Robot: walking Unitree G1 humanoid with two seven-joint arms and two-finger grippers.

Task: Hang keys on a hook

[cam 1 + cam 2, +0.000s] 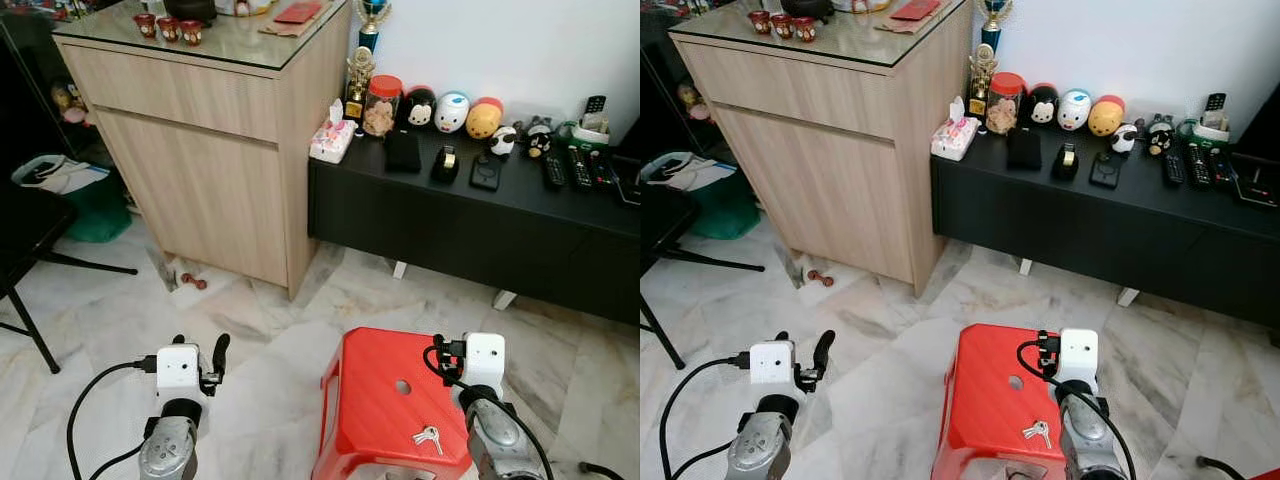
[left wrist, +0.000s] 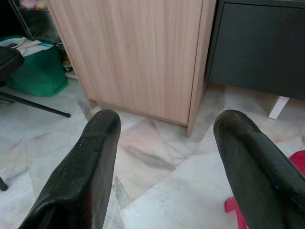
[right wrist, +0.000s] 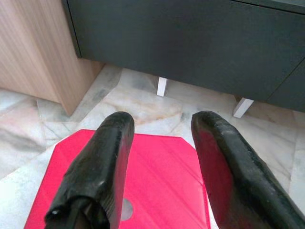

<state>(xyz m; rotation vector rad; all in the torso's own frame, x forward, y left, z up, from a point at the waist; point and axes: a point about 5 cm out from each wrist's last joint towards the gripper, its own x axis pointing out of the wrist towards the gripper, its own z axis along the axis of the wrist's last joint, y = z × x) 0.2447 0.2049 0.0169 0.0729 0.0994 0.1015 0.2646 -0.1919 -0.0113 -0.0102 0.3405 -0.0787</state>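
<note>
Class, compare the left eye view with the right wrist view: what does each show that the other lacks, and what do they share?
Left eye view: small silver keys lying on the red plastic stool, and toys atop the low black cabinet. Right wrist view: the right gripper close up, fingers spread above that stool. Shared: stool, black cabinet, light wooden cupboard, marble floor.

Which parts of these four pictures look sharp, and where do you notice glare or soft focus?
Left eye view: sharp and evenly lit, keys crisp on the red stool, with soft glare on the cabinet's glass top. Wrist views: left gripper and right gripper fingers loom large and slightly soft; floor behind clearer.
</note>
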